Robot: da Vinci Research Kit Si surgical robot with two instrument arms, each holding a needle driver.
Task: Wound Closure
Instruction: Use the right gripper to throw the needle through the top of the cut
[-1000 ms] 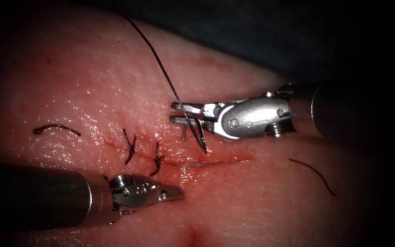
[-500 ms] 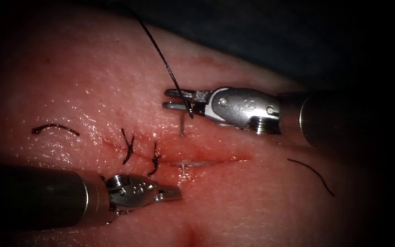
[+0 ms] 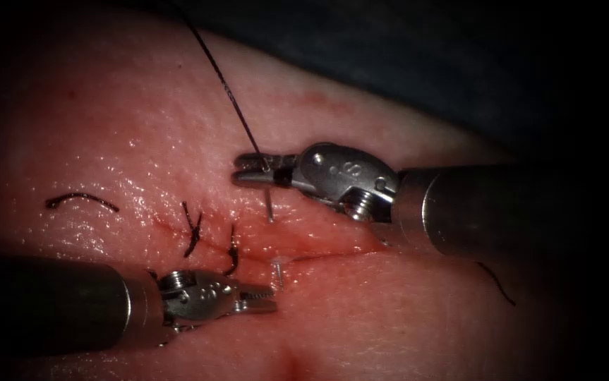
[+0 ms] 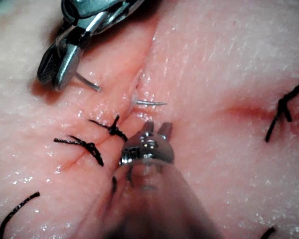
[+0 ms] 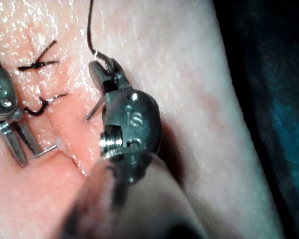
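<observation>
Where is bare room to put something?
Bare tissue lies above the left cut thread end and below the cut's right end. Crowded at the cut: stitches, the needle in the tissue, held near its tail by the right tool, the left tool empty.

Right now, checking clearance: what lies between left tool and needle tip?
Bare tissue, in the left wrist view. Left tool holds nothing; right tool grips the needle near its tail.

Beyond the lit field we see a dark blue-grey backdrop from twelve to two o'clock, possibly a drape; the picture's edges fall into shadow.
</observation>
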